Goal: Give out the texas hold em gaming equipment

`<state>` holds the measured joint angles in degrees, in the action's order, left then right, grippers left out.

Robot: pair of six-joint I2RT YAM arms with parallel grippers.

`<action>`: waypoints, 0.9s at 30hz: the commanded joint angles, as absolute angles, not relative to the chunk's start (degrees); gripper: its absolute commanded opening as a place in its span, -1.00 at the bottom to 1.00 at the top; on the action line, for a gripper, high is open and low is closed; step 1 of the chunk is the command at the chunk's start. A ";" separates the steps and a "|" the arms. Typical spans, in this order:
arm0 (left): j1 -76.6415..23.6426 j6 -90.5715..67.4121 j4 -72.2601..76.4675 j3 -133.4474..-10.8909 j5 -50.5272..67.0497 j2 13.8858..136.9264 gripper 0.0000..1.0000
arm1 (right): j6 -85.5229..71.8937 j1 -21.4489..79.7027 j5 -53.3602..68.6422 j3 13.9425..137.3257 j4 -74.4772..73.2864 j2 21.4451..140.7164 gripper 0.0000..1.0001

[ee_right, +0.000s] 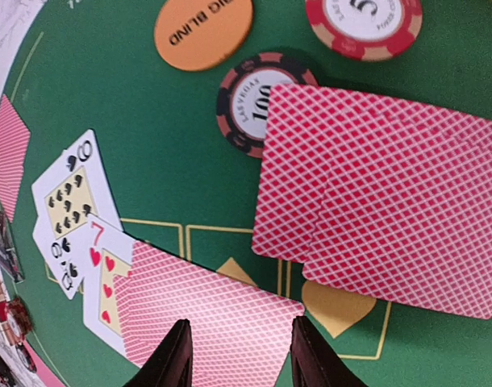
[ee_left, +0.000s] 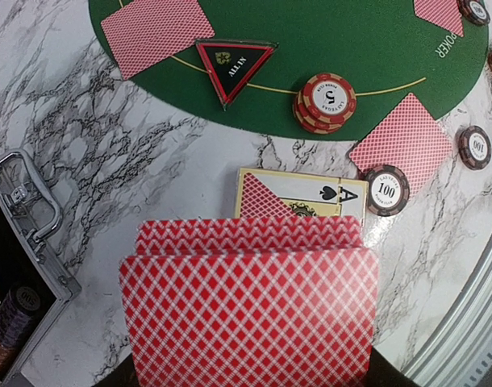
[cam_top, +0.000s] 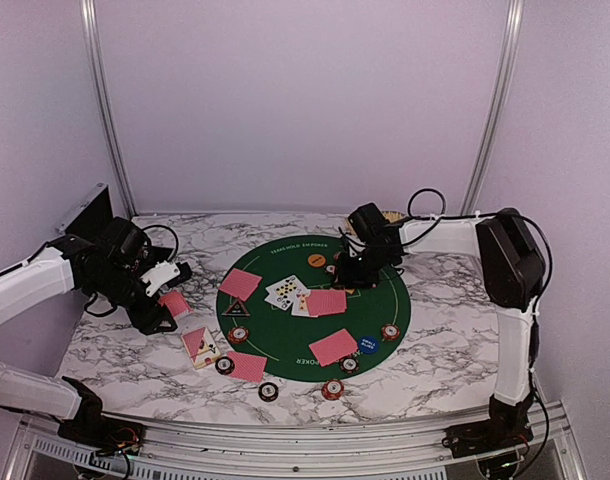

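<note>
1. Nearest the arm bases, off the green felt mat (cam_top: 383,300) at its 6 o'clock, a dark striped chip (cam_top: 269,391) and a red striped chip (cam_top: 332,389) lie apart on the marble table (cam_top: 435,350).
2. At the mat's 7 o'clock rim lies the near card (cam_top: 247,366), back up. A 100 chip (ee_left: 387,189) touches its corner, and the ace of spades (ee_left: 302,197) is just beside that.
3. At 5 o'clock on the felt sits the blue button (cam_top: 368,344).
4. Off the felt at 9 o'clock, the left gripper (cam_top: 168,308) is clenched on a fan of red-backed cards (ee_left: 246,306). The fan hides its fingers in the wrist view.
5. Inside the 9 o'clock rim, the black triangle button (ee_left: 234,64) lies near a 5 chip stack (ee_left: 325,101).
6. Over the centre, the right gripper (ee_right: 238,359) has its jaws released and spread above a single red-backed card (ee_right: 206,314). That card overlaps the face-up cards (ee_right: 72,193). Whether the gripper touches it I cannot tell.
7. Towards 12 o'clock lie an overlapping pair (ee_right: 383,210) of red backs and the orange button (ee_right: 204,32).
</note>
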<state>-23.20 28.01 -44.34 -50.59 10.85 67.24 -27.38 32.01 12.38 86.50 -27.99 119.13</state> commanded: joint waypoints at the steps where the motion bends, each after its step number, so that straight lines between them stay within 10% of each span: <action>1: -22.48 27.69 -43.93 -51.53 11.54 66.60 -1.00 | -27.25 31.82 12.31 86.98 -27.48 121.80 -0.19; 27: -18.51 27.91 -40.96 -49.29 10.59 67.39 -1.00 | -31.05 35.05 9.72 81.01 -25.49 110.47 -0.19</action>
<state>-19.75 28.03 -43.59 -50.48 11.29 67.22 -30.46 35.11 12.32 77.76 -22.72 115.20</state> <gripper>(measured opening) 0.657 0.399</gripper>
